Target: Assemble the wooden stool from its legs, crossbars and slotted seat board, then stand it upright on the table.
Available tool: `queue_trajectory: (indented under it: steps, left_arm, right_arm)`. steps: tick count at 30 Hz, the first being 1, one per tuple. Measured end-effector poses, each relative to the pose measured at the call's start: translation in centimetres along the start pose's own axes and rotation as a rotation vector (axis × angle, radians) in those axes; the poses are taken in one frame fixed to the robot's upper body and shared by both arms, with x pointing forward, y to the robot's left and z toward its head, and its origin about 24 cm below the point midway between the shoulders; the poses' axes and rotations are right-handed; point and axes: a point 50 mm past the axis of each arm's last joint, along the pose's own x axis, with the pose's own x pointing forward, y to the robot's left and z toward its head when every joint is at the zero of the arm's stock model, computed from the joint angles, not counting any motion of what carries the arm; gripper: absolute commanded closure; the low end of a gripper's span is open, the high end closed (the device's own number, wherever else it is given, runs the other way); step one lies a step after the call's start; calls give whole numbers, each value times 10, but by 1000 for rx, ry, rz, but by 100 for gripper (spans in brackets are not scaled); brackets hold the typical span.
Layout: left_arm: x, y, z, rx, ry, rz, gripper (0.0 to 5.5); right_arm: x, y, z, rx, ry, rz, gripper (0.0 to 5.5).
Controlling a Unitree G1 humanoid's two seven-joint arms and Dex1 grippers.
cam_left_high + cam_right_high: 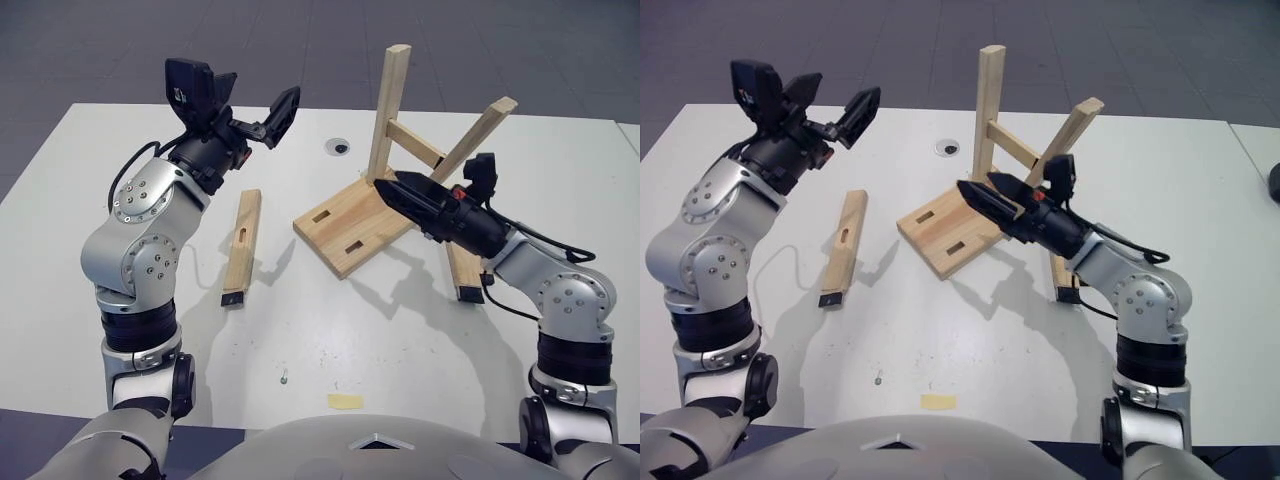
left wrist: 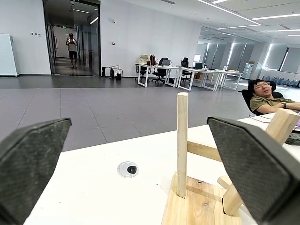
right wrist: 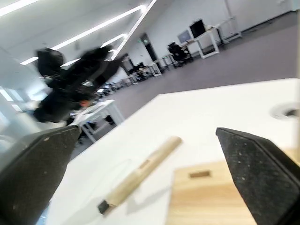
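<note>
Seat board point(image 1: 345, 228): on tabletop point(image 1: 120, 160), slot face up, lying flat.
Fitted at its far side: upright leg point(image 1: 388, 110) and leaning leg point(image 1: 478, 135), tied together by crossbar point(image 1: 415, 143).
Loose leg point(image 1: 241, 245): flat, left of board, apart from it.
Fourth leg point(image 1: 462, 272): flat, right of board, partly hidden under the right arm.

Right gripper point(image 1: 392, 186): at board's right edge, near the bases of the fitted legs. Spread wide, nothing held. Contact with board not discernible.
Left gripper point(image 1: 255, 100): raised well left of board, above the loose leg. Also spread wide, empty.

Risks, judged only:
- Board skidding or flipping if pushed from the right with nothing bracing the left side.
- Leaning leg possibly not fully seated; could be levered out or take the crossbar with it under a sideways nudge.
- Jamming or a chipped slot edge if a loose leg goes in skewed.
- Fourth leg swept off by the right arm above it.

Containers: none proper. Nearest equivalent is the board's slots point(image 1: 321, 215): two near ones empty, far ones apparently taken by the fitted legs.

Beyond board: grommet point(image 1: 340, 147). Well in front of the board: tape scrap point(image 1: 345, 401).
</note>
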Motion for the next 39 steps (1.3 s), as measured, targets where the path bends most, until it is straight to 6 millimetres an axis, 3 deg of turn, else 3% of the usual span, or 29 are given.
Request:
queue_trajectory:
  steps: [6,9,11,15,23,33,39]
  left_arm:
    - [-2,4,1,16,1,19,10]
    - [-2,4,1,18,4,13,10]
    - [-2,4,0,19,6,12,10]
    - [-1,4,-2,19,13,9,10]
    - [1,6,-6,18,35,9,10]
    - [1,6,-11,22,48,27,10]
    - [3,4,-13,24,56,15,10]
  right_arm:
    - [-37,-55,-23,-16,207,-458,13]
    - [-41,-68,-14,-45,178,-591,13]
    - [-35,-71,0,-70,70,-653,13]
    - [-5,-56,16,-59,-110,-620,13]
    - [65,-21,19,-138,-162,-489,13]
    - [68,-13,20,-258,-197,-341,13]
    - [99,16,13,-316,-207,-201,13]
